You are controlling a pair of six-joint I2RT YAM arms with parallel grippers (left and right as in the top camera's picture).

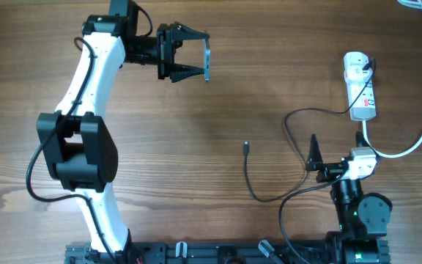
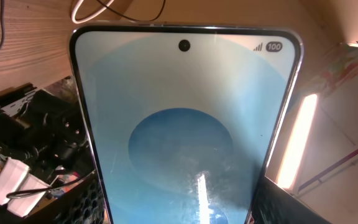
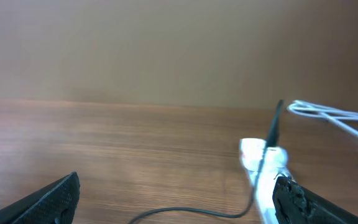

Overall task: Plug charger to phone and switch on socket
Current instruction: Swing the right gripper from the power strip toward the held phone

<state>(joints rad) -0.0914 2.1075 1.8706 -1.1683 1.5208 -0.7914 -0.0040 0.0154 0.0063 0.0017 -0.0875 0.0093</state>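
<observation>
Clearly the coming move turns on bringing two ends together. One is the phone [image 1: 206, 62], held off the worktop [image 1: 160, 147] in the left pincer [image 1: 202, 55] at about 11 o'clock. The other is the connector tip [image 1: 246, 147] of the charger [image 1: 269, 196], which lies loose near the centre. From the left pincer the tip lies toward 5 o'clock, well apart. From the right pincer [image 1: 337, 150] it lies toward 9 o'clock and nearer, so the right arm looks the better one to fetch it. The last stretch of the charger runs 12 to 6 with the tip pointing to 12, then curls round toward 3 o'clock.

The left pincer is closed on the phone's two long edges. From above the phone shows only as a thin grey sliver running 12 to 6, so I judge that it stands on end, long axis rising off the worktop (the wrist view agrees, since the grip spans its width). In that view its screen [image 2: 185, 124] faces the camera, pale blue around a darker blue disc. A punch-hole lens [image 2: 184, 45] and a "100" battery mark [image 2: 274, 46] sit at the far end. The port end is cut off by the frame, so I cannot tell which way the port faces.

The right pincer is spread wide and holds nothing. The socket [image 1: 361, 88] lies at 2 o'clock, just beyond that pincer, with a black plug [image 1: 371, 66] already in it; its switch is too small to read.
</observation>
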